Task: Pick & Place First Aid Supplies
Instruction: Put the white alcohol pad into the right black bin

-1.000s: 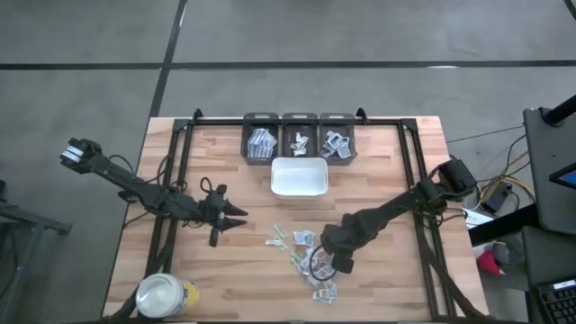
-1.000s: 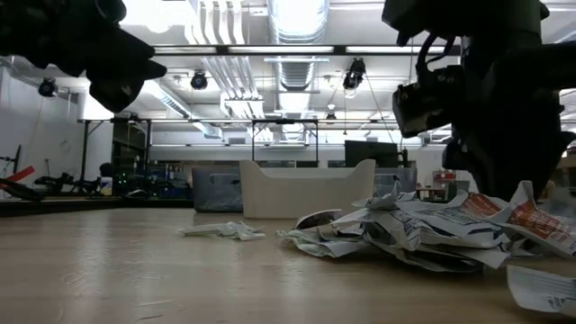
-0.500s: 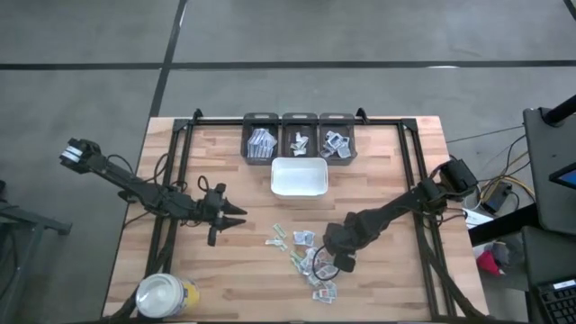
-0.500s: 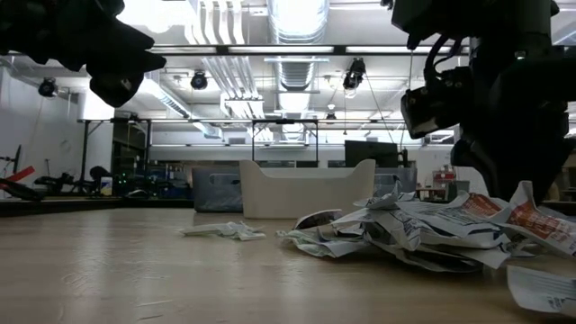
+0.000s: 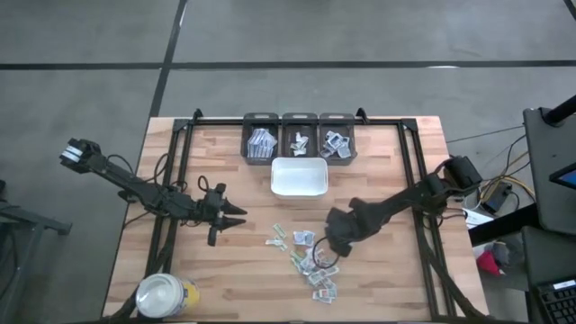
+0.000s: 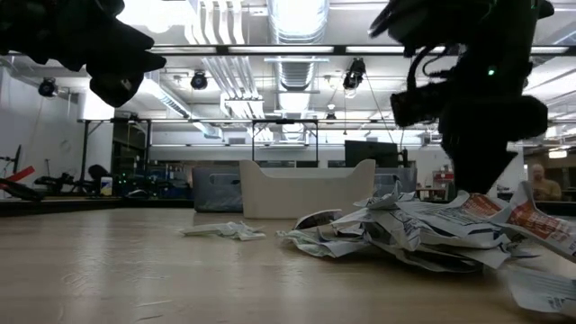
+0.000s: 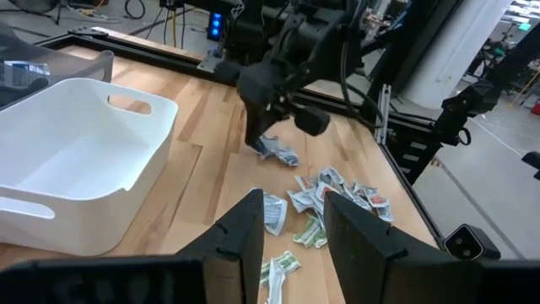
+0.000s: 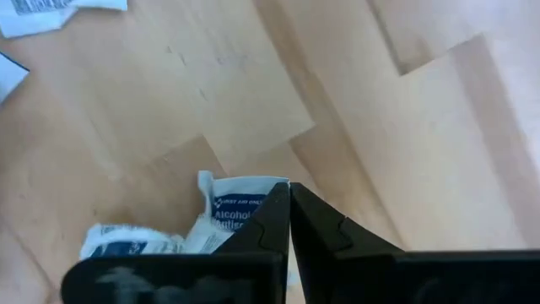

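high view: the right gripper [image 5: 331,248] sits over the scattered packets [image 5: 310,261], below the white tray [image 5: 299,177]; the left gripper [image 5: 236,217] waits released, left of them. right wrist view: fingers clenched on a white alcohol packet [image 8: 240,207] above the wooden table [image 8: 211,93].

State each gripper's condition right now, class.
Left gripper: open, holding nothing.
Right gripper: shut on a white packet, lifted off the table.
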### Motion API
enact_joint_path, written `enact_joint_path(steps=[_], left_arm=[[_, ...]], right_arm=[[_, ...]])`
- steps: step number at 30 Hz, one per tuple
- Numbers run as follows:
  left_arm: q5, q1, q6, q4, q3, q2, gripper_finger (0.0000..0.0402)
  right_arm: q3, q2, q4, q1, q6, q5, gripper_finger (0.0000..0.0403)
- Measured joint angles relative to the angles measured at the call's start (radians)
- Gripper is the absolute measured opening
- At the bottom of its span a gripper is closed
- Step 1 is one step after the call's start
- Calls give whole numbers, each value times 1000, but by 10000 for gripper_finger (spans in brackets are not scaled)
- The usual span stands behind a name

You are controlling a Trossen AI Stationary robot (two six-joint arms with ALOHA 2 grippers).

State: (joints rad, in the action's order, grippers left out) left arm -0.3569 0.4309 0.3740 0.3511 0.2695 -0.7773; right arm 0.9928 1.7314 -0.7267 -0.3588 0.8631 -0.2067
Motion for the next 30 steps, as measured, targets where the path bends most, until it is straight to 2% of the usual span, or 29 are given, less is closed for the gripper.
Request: enact_joint_path(steps=[19, 22, 26, 30], left_arm=[[0, 0, 82, 47, 0, 0, 119], [0, 0, 105, 74, 0, 0, 119], [0, 0, 106, 106, 0, -3, 119], [-3, 0, 90, 162, 0, -33, 119]], right_arm=[[3, -185, 29, 95, -66, -89, 8], [4, -229, 142, 107, -106, -78, 8], [6, -272, 387, 115, -136, -60, 8], [6, -274, 597, 123, -144, -85, 8]])
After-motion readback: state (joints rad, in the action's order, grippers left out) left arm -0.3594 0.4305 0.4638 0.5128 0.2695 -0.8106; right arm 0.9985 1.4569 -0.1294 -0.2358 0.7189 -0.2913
